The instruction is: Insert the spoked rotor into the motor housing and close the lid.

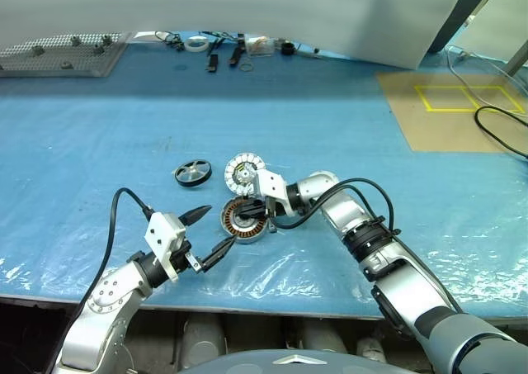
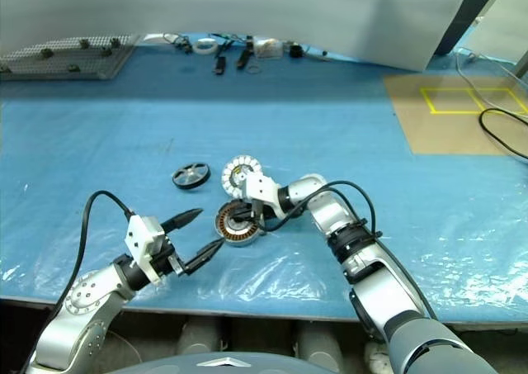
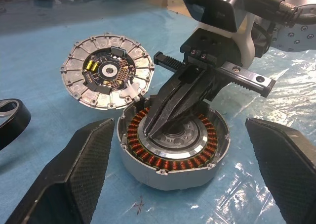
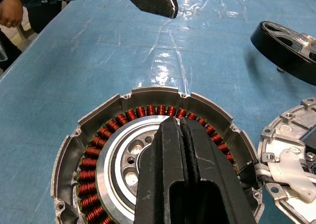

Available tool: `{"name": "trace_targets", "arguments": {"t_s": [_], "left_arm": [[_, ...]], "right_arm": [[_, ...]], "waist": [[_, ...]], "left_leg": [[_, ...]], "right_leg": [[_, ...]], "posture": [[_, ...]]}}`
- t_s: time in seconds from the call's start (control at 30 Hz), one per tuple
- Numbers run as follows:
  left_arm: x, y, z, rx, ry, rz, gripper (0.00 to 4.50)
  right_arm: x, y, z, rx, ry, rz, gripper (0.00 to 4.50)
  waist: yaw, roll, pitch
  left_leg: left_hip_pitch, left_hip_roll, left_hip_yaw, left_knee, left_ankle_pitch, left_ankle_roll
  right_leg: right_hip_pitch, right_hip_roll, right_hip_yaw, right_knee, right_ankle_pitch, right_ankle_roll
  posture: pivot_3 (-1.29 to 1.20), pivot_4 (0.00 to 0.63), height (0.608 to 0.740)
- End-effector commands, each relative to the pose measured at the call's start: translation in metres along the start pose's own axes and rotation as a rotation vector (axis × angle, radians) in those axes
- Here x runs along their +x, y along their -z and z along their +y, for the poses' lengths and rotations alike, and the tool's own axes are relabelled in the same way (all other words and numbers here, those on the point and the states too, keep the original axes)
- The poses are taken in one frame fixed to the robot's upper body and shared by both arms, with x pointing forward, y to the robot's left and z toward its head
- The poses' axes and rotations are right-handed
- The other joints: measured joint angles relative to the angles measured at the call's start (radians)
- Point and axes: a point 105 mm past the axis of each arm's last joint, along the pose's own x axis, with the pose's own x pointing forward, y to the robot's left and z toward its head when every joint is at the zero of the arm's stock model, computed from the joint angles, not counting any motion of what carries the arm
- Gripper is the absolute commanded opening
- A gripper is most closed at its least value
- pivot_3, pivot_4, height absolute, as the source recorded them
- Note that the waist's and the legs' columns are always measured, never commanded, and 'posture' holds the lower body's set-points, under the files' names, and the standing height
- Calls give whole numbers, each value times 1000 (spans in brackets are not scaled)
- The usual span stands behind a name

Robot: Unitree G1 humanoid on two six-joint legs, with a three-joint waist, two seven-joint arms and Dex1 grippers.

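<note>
On the blue plastic-covered bench [image 1: 346,126], the left tool [image 1: 208,238] hovers wide and empty near the front edge. The black-rimmed, silver-spoked rotor [image 1: 192,172] lies unpicked, so insertion has likely not begun. The round silver housing with copper windings [image 1: 245,221] carries the right tool [image 3: 159,122], pinched shut over its hub; the white-segmented lid [image 1: 242,170] touches behind. Next: clear that tool away, then fetch the rotor; open bench surrounds.
</note>
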Motion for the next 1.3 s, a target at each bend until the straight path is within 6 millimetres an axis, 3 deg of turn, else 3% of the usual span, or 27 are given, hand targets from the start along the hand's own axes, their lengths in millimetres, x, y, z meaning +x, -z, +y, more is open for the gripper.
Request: {"name": "trace_targets", "arguments": {"t_s": [0.03, 0.27, 0.7, 0.8, 1.0, 1.3], "left_arm": [[3, -12, -4, 28, 20, -34, 4500], [5, -16, -6, 24, 25, -38, 4500], [5, -20, -9, 16, 19, -32, 4500], [5, -20, -10, 13, 15, -28, 4500], [4, -22, -11, 11, 8, -27, 4500], [3, -17, -11, 6, 12, -19, 4500]], "right_arm": [[-4, 20, 14, 50, -44, 39, 25], [-11, -22, -5, 33, 13, -133, 25], [0, -25, 6, -28, -50, -109, 25], [3, -20, 8, -23, -59, -84, 25], [5, 10, 17, 10, -83, 13, 25], [-4, 30, 30, 238, -154, 58, 25]], "waist": [[0, 0, 0], [-3, 0, 0], [-4, 0, 1], [-4, 0, 1], [-4, 0, 1], [0, 0, 0]], "left_leg": [[-1, 0, 0, 0, 0, 0], [-9, 0, 0, -1, 0, 0], [-13, 0, 1, -1, 0, 0], [-13, 0, 1, -1, 0, 0], [-12, 0, 1, -1, 0, 0], [-7, 0, 1, -1, 0, 0]], "right_leg": [[-1, 0, 0, 0, 0, 0], [-9, 0, 0, 0, 0, 0], [-14, 0, 0, 0, 0, 0], [-14, 0, 0, 0, 0, 0], [-13, 0, 0, 0, 0, 0], [-8, 0, 0, 0, 0, 0]], "posture": [[0, 150, 740], [0, 150, 740], [0, 150, 740], [0, 150, 740], [0, 150, 740], [0, 150, 740]]}}
